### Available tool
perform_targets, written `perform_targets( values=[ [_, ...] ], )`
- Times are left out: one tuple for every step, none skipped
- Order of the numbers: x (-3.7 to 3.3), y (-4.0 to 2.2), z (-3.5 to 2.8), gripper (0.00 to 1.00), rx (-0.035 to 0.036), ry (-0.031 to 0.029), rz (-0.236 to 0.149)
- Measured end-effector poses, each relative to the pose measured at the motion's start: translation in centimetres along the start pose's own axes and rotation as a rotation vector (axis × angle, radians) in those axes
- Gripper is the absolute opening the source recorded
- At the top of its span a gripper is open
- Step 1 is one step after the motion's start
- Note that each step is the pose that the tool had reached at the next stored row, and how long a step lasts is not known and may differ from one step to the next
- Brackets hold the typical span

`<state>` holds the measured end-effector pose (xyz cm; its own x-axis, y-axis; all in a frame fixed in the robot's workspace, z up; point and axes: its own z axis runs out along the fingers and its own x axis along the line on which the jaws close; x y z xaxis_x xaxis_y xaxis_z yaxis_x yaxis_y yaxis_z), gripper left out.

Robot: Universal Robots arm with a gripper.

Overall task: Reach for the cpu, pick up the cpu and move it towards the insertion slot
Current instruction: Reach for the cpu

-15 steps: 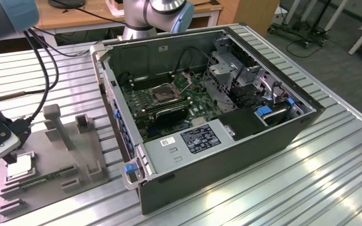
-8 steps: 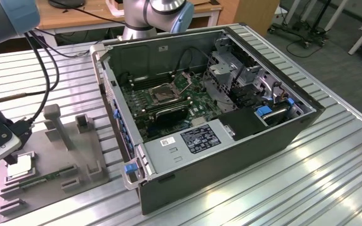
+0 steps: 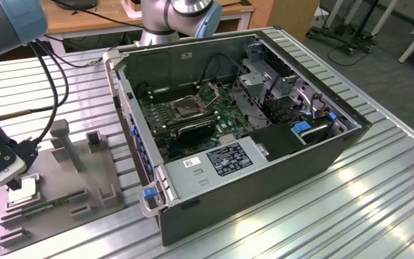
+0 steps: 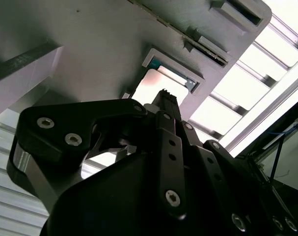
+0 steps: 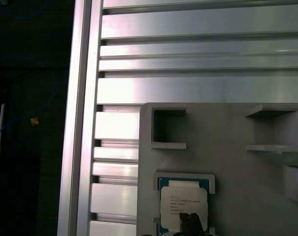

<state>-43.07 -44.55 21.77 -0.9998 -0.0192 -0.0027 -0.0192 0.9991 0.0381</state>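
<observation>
At the exterior view's left end of the worktop (image 3: 351, 216), the pincer (image 3: 13, 184) hangs straight over the cpu (image 3: 24, 195), which lies flat in its pocket of the grey holder (image 3: 84, 181). The pincer is clenched shut. The insertion slot (image 3: 190, 109) sits well apart to the view's right, inside the open computer case (image 3: 286, 156).

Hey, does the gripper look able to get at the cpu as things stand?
Probably yes. The gripper hangs right over the cpu, which lies face up in its pocket on the grey holder, with nothing lying on top of it.
</observation>
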Motion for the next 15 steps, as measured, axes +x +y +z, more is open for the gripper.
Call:
perform_targets(
  values=[
    [0.0, 0.0, 0.01, 0.11, 0.0, -0.0001, 0.0],
    [0.02, 0.0, 0.04, 0.11, -0.0001, -0.0003, 0.0],
    [0.06, 0.0, 0.06, 0.11, -0.0002, -0.0003, 0.0],
    [0.1, 0.0, 0.09, 0.11, -0.0001, -0.0003, 0.0],
    [0.11, 0.0, 0.15, 0.11, -0.0001, -0.0003, 0.0],
    [0.11, 0.0, 0.23, 0.11, -0.0002, -0.0004, 0.0],
    [0.12, -0.01, 0.32, 0.11, -0.0001, -0.0002, 0.0],
    [0.13, -0.01, 0.43, 0.11, -0.0001, -0.0002, 0.0],
    [0.13, -0.01, 0.53, 0.11, -0.0001, -0.0003, 0.0],
    [0.14, -0.02, 0.58, 0.11, -0.0001, -0.0002, 0.0],
    [0.14, -0.02, 0.57, 0.11, 0.0001, 0.0001, 0.0],
    [0.14, -0.02, 0.6, 0.11, -0.0001, -0.0002, 0.0],
    [0.14, -0.02, 0.61, 0.11, -0.0001, -0.0001, 0.0],
    [0.14, -0.02, 0.61, 0.11, -0.0001, -0.0002, 0.0],
    [0.14, -0.02, 0.62, 0.11, -0.0001, -0.0002, 0.0]
  ],
)
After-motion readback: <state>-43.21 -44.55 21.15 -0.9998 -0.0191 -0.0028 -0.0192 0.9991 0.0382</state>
